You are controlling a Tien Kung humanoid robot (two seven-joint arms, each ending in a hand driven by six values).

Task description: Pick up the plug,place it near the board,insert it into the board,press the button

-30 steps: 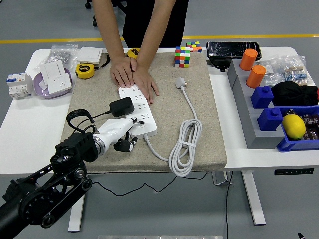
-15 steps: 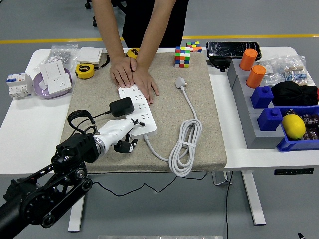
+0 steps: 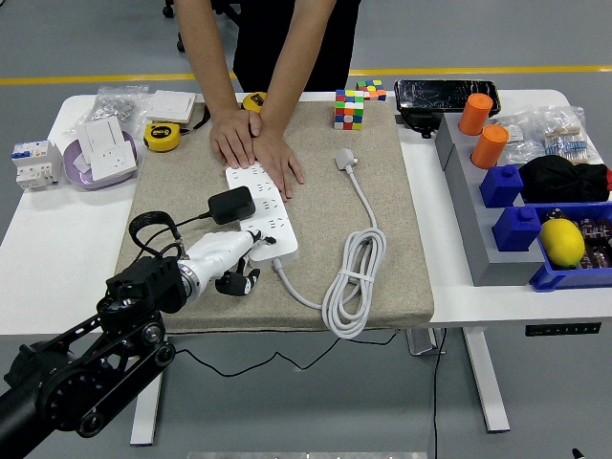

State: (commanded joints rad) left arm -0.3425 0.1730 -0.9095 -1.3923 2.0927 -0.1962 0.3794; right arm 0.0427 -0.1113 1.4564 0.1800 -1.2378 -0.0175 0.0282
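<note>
My left arm (image 3: 86, 368) comes in from the bottom left corner and reaches up and to the right over the table (image 3: 43, 258). It is bent at the black wrist, and my left hand (image 3: 222, 256) lies low over the tan mat (image 3: 382, 277). The white hand points to the right, at the near end of the white power strip (image 3: 260, 212). One finger is stretched out and its tip touches the strip's near end. The other fingers (image 3: 239, 281) are curled under the hand, and they hold nothing.

The black plug (image 3: 232, 205) sits on the power strip, just above my hand. Its thin black cord (image 3: 153, 229) loops to the left, beside my wrist.

At the far side of the table a person stands. Both of the person's hands (image 3: 256, 145) lie flat, one partly over the other, pressing down on the far end of the strip.

To the right of the strip, its white cable (image 3: 356, 282) lies in a coil on the mat, and the cable's white plug (image 3: 346, 159) lies loose near the colour cube (image 3: 350, 109).

My right arm is not in the picture.
</note>
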